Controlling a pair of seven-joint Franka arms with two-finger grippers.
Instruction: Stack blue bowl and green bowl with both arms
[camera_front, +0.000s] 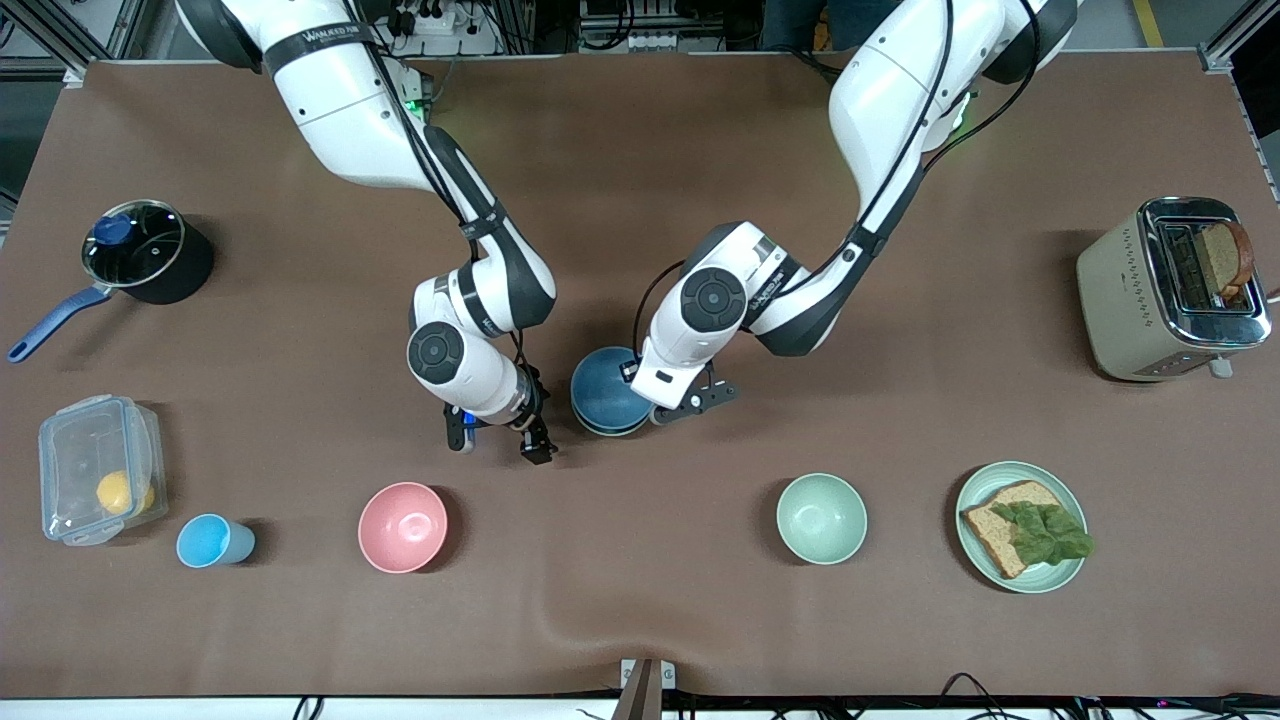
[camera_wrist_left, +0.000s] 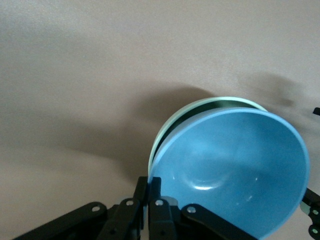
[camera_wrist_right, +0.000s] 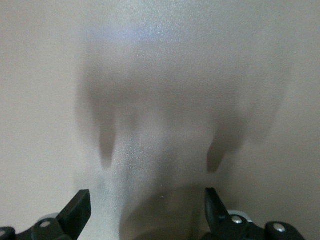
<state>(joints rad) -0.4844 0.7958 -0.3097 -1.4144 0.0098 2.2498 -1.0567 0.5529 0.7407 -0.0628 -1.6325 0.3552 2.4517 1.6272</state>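
The blue bowl (camera_front: 606, 390) sits mid-desk, nested in the green bowl (camera_wrist_left: 172, 126), of which only a pale rim arc shows under the blue rim in the left wrist view. Seen from the front camera, the pair lies at about 2 o'clock from the pink bowl (camera_front: 402, 526) and 10 o'clock from the mint bowl (camera_front: 821, 518).

The left tool (camera_wrist_left: 150, 192) has its fingers pinched on the blue bowl's rim. The right tool (camera_front: 500, 435) hovers over bare desk just beside the stack toward the right arm's end, fingers spread wide and holding nothing.

Both bowls look like light, stiff, matte ware, probably not slippery; a thin rim pinch is the natural hold, though a one-sided pinch may tip a bowl. The stack looks done, so letting go gently matters most.

There is open desk (camera_front: 640, 200) all round the stack. The pink and mint bowls are well apart from it, and the desk's edges are far off.
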